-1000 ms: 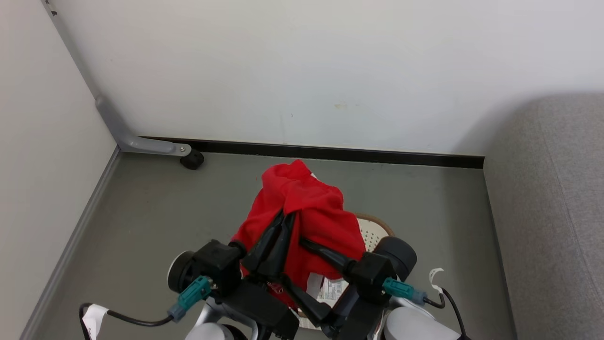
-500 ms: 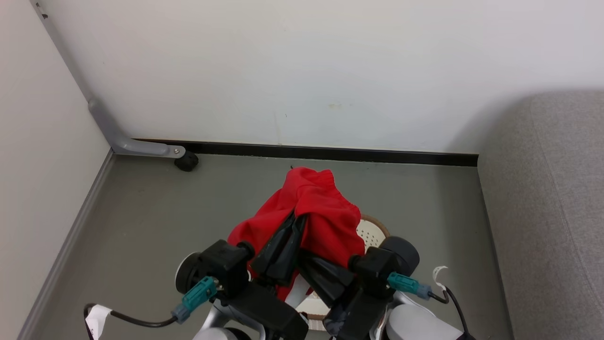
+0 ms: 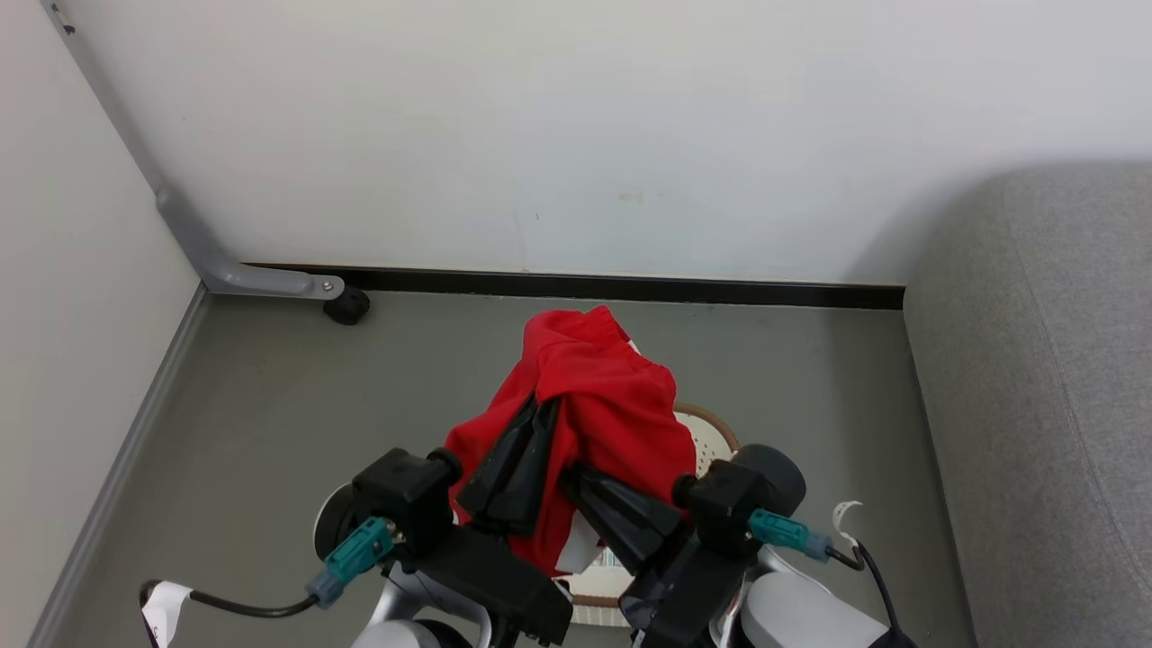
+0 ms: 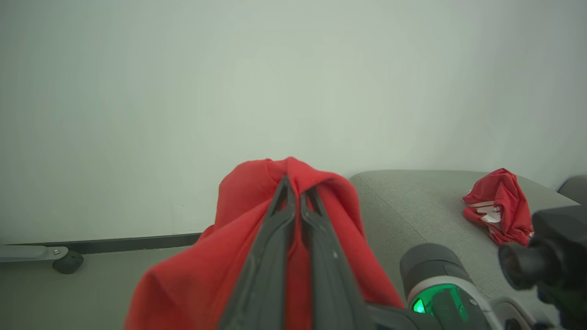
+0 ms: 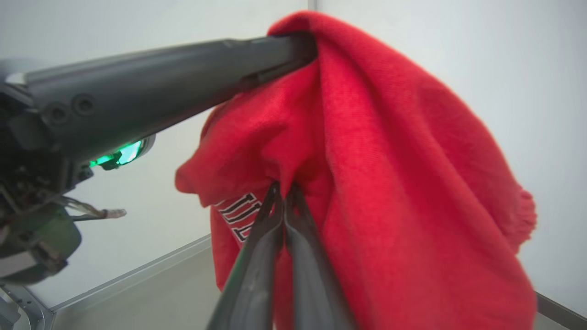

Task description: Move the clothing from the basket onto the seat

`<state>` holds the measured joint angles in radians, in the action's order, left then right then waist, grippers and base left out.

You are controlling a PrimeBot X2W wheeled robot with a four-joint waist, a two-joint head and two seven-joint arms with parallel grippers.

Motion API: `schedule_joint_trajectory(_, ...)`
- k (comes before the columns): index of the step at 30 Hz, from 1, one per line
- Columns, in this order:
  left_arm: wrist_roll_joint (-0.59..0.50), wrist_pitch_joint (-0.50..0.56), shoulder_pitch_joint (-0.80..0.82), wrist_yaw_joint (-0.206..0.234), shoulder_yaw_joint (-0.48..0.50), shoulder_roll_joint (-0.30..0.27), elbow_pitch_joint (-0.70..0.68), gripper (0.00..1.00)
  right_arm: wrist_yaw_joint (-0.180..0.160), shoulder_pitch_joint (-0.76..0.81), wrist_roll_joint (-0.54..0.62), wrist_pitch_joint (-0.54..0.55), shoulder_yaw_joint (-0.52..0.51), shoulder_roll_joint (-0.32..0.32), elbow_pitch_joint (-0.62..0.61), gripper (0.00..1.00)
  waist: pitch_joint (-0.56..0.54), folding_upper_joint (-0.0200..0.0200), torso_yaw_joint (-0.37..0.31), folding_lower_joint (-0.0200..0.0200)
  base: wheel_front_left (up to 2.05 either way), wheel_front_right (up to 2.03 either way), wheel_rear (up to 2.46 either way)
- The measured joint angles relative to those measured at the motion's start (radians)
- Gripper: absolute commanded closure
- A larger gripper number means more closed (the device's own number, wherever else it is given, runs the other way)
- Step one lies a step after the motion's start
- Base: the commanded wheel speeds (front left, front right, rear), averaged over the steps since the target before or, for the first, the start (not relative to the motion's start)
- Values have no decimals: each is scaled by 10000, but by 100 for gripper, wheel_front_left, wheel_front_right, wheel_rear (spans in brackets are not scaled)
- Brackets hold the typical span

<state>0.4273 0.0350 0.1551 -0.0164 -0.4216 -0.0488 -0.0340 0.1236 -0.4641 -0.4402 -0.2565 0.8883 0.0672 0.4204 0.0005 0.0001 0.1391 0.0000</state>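
Left gripper (image 3: 543,407) and right gripper (image 3: 570,473) (angled inward) pinch clothing (image 3: 612,387) above basket (image 3: 724,429).

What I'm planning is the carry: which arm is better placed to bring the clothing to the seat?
Probably right: left pincer and right pincer both grip the clothing, but the right one is nearer the seat.

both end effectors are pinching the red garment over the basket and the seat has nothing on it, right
No, the seat is not bare: the left wrist view shows another red garment lying on it. The left end effector and right end effector do pinch the held garment over the basket.
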Motion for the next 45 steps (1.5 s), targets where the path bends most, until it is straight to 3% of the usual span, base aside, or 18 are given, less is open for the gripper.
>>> schedule_joint_trajectory(6,0,73,-256,88,61,-111,-13,98,0,4,-12,0,-268,48,-79,100,30,0,-167,0,0,0,0)
schedule_joint_trajectory(8,0,73,-299,88,88,-146,-8,69,0,5,-15,0,-424,113,-144,100,33,0,-253,0,0,0,0)
schedule_joint_trajectory(10,0,73,-353,88,100,-151,-6,53,0,7,-29,0,-512,198,-201,100,32,0,-343,0,0,0,0)
schedule_joint_trajectory(11,0,73,-367,88,98,-157,-4,27,0,7,-29,0,-562,238,-236,100,31,0,-390,0,0,0,0)
schedule_joint_trajectory(12,0,73,-373,88,94,-167,4,10,2,8,-29,0,-610,270,-265,100,31,0,-436,0,0,0,0)
schedule_joint_trajectory(13,-2,73,-382,88,94,-176,8,0,2,8,-29,0,-644,301,-278,100,29,0,-482,0,0,0,0)
schedule_joint_trajectory(32,-77,-82,-658,-25,-305,-305,-31,0,0,276,-71,0,-1120,665,-426,100,-47,0,-1017,0,0,0,0)
schedule_joint_trajectory(45,-460,-476,-1054,-291,-564,-667,-228,0,0,383,155,0,-1567,1120,-1158,100,-60,0,-1960,0,0,0,0)
